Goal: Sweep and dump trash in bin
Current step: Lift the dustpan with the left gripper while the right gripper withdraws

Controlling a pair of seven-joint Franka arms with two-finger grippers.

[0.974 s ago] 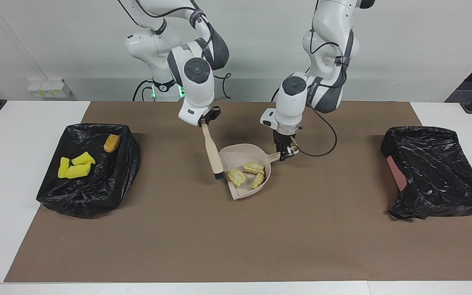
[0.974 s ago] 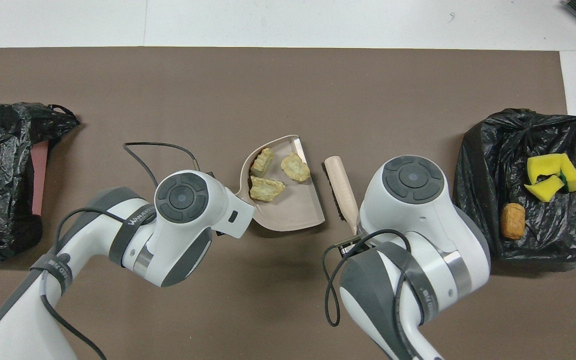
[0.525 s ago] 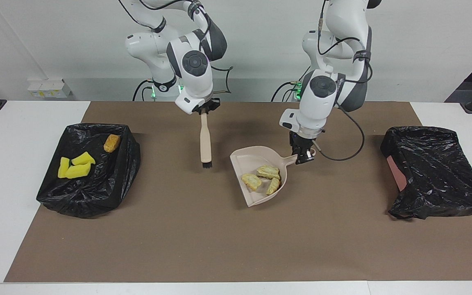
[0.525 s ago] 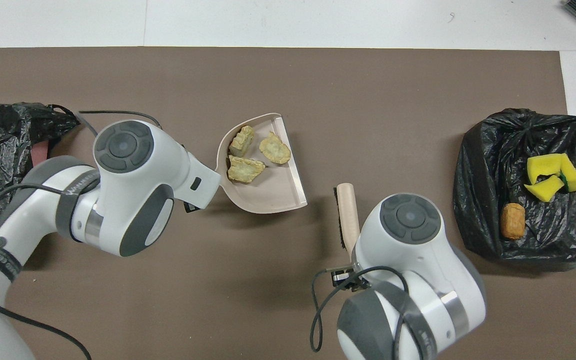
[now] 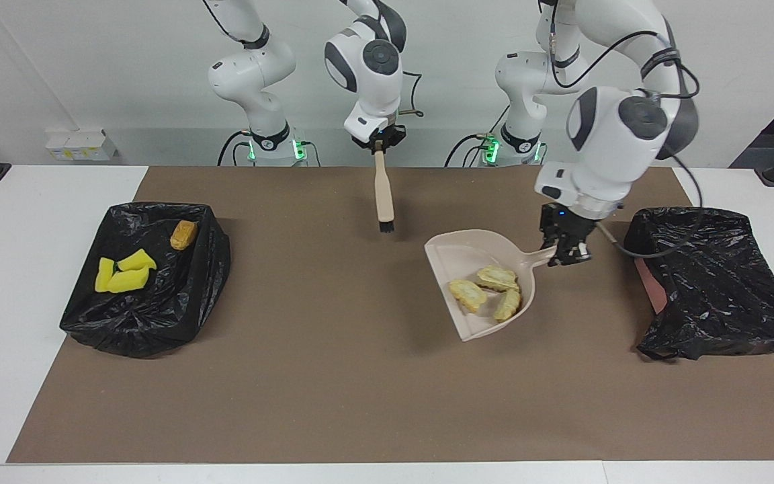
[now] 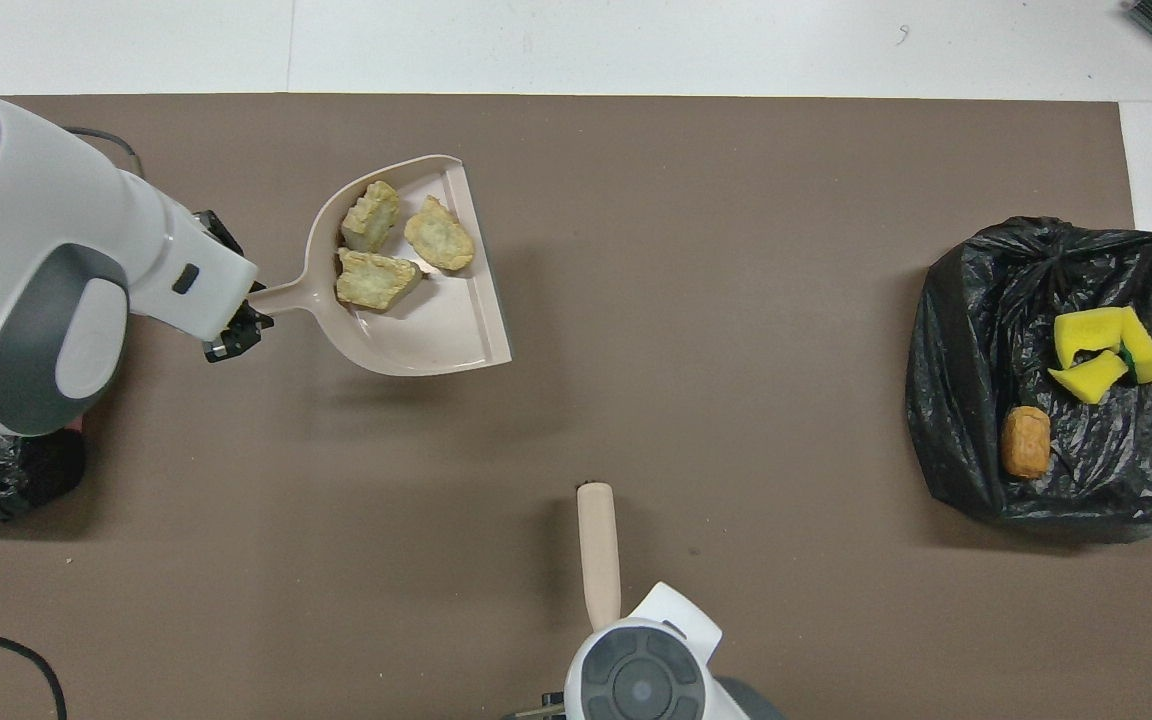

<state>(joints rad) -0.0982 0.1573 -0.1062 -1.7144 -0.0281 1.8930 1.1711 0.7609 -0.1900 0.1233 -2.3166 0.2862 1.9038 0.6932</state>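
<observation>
A: Left end effector [image 5: 567, 253]?
B: Gripping the dustpan [image 5: 478, 269] handle, carrying three bread pieces [image 5: 488, 290] above the mat.
A: Right end effector [image 5: 379, 141]?
B: Clamping the brush [image 5: 382, 195], hanging bristles-down.

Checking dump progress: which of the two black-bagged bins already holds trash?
The bin at the right arm's end holds yellow wedges and a tan lump; the other bin shows only black bag.

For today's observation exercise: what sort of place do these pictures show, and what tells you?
Probably a robotics lab: two arms at a white table, the left gripper holding a dustpan, the right gripper a brush.
</observation>
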